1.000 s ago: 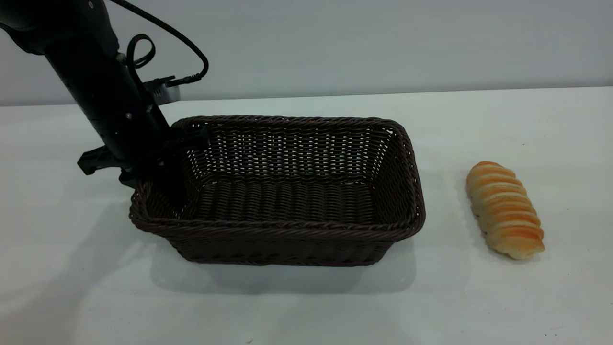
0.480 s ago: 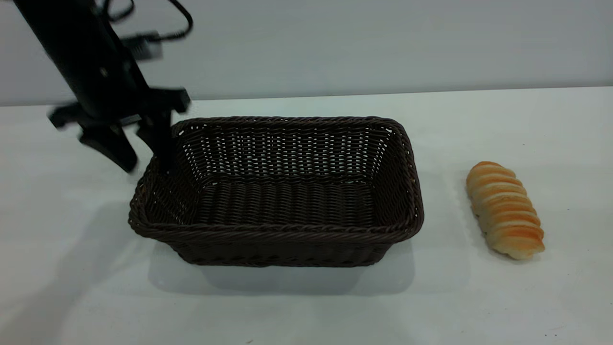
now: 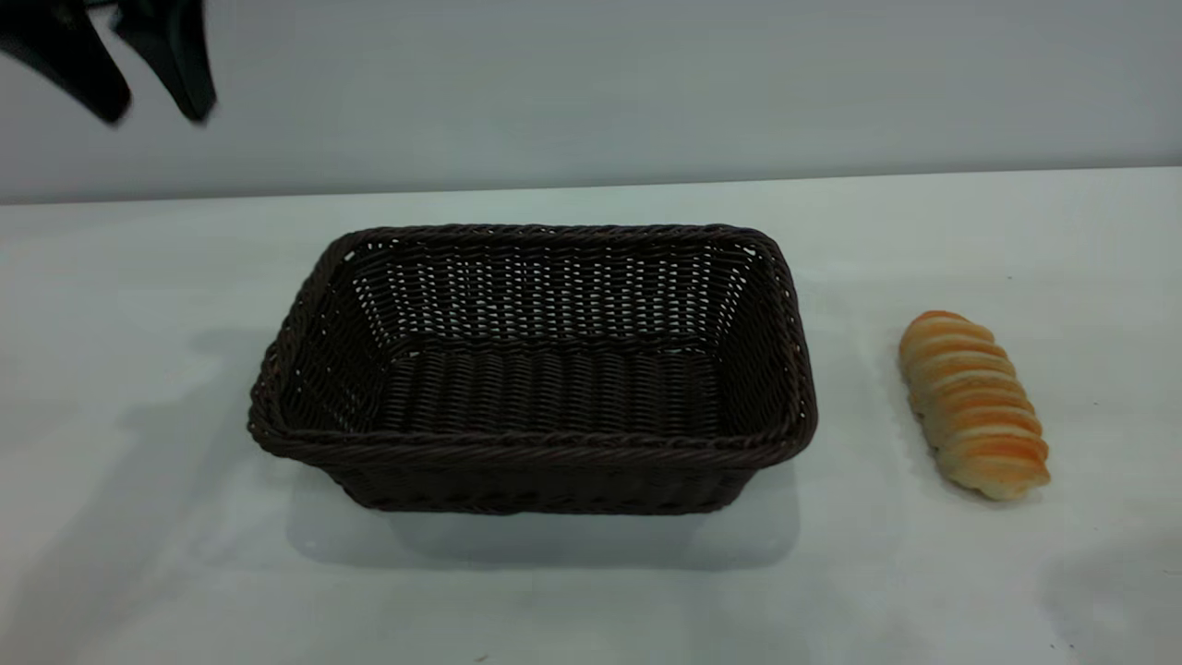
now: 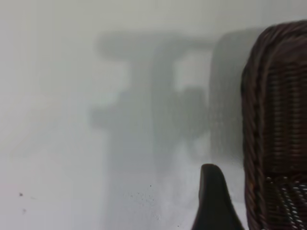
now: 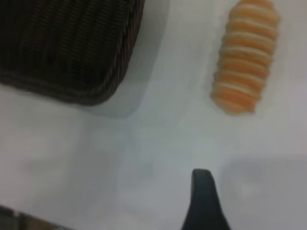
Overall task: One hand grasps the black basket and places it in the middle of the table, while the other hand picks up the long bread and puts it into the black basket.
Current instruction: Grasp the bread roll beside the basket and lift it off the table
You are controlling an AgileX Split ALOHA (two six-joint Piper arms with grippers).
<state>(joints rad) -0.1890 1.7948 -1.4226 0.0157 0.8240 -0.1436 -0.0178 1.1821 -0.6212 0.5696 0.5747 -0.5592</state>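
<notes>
The black basket [image 3: 531, 369] stands empty on the white table [image 3: 138, 554], near the middle. The long bread [image 3: 974, 405] lies on the table to its right, apart from it. My left gripper [image 3: 155, 111] is open and empty, high above the table beyond the basket's left end. In the left wrist view one of its fingers [image 4: 213, 201] shows beside the basket's rim [image 4: 254, 120]. My right gripper is out of the exterior view. In the right wrist view one finger [image 5: 204, 199] shows alone above bare table, with the bread [image 5: 245, 55] and a basket corner [image 5: 72, 52] farther off.
A plain grey wall [image 3: 646, 83] runs behind the table's far edge. A faint shadow [image 3: 1117, 573] lies on the table in front of the bread.
My left gripper has let go of the basket's left rim and risen up and to the left. The basket and the bread have stayed in place.
</notes>
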